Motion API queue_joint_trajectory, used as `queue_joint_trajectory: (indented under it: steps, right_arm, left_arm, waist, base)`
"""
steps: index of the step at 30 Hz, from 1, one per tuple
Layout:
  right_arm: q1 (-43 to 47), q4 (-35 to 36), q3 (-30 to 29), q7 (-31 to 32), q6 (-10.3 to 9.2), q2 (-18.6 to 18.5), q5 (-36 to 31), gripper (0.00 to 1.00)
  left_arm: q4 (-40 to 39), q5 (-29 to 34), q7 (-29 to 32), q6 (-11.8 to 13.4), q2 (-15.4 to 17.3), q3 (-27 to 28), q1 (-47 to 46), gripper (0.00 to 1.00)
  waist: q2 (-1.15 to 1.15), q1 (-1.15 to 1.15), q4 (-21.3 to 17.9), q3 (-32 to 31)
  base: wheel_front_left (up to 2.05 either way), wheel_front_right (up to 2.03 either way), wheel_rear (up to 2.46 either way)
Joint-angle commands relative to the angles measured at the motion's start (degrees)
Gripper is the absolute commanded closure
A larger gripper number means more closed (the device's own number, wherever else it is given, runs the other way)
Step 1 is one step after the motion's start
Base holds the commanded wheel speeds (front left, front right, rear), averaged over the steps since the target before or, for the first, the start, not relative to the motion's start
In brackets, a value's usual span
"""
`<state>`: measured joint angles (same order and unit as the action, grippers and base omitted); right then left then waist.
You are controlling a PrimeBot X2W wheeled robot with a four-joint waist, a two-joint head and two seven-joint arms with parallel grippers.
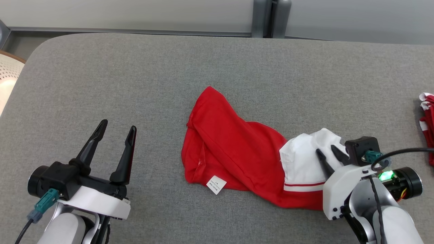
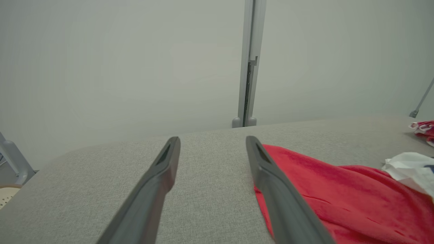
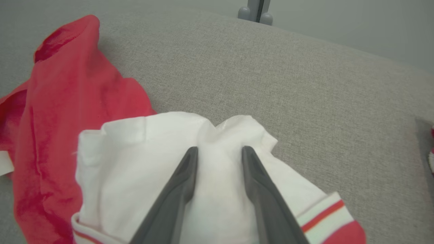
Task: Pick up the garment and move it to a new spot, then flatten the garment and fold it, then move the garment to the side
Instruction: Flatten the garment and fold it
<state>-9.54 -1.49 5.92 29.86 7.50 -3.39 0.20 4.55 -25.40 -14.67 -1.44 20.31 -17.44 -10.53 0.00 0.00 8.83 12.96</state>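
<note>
The head view looks from high behind the arms, forward and steeply down onto the grey table [image 1: 135,84], taking in most of its top as far as the wall. The left wrist view sits low, close over the tabletop, facing along the left gripper [image 2: 212,139] toward the far wall and its upright post [image 2: 249,67]; the red garment [image 2: 339,189] enters at its right. The right wrist view hangs very near the garment's white part [image 3: 152,162], tilted down along the right gripper [image 3: 220,149]. All three views share the garment, the table's far edge and the post
</note>
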Motion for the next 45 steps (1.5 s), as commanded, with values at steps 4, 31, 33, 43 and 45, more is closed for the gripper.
queue_joint_trajectory:
  steps: [4,31,33,43,45]
  right_arm:
    - [3.4,3.6,-2.2,-2.5,-0.02,0.2,0.6,1.00]
    - [14.1,3.3,-2.8,-30.6,-0.02,0.4,10.6,0.00]
    - [13.7,4.9,-3.1,-31.7,-0.02,0.4,9.9,0.00]
    - [14.6,9.5,-5.1,-31.7,-0.02,0.4,8.6,0.00]
    - [15.1,9.7,-5.2,-31.6,-0.02,0.4,8.8,0.00]
  left_arm:
    - [0.4,0.5,-0.4,-0.2,-0.3,0.5,-0.3,0.00]
    - [-0.7,0.8,-0.6,1.6,0.6,2.9,2.7,0.00]
    - [-0.8,0.7,-0.6,2.0,0.4,3.1,3.4,0.00]
    - [-1.8,0.8,0.3,3.6,0.6,2.6,7.0,0.00]
    - [-2.1,0.8,0.5,3.8,0.6,2.4,7.5,0.00]
  waist:
    - [0.00,0.00,-0.8,-0.9]
    - [0.00,0.00,-3.9,-3.0]
    - [0.00,0.00,-3.9,-3.6]
    - [0.00,0.00,-4.0,-6.8]
    - [0.00,0.00,-4.0,-6.9]
  base:
    - [0.00,0.00,0.00]
    - [0.00,0.00,0.00]
    - [0.00,0.00,0.00]
    - [0.00,0.00,0.00]
    - [0.00,0.00,0.00]
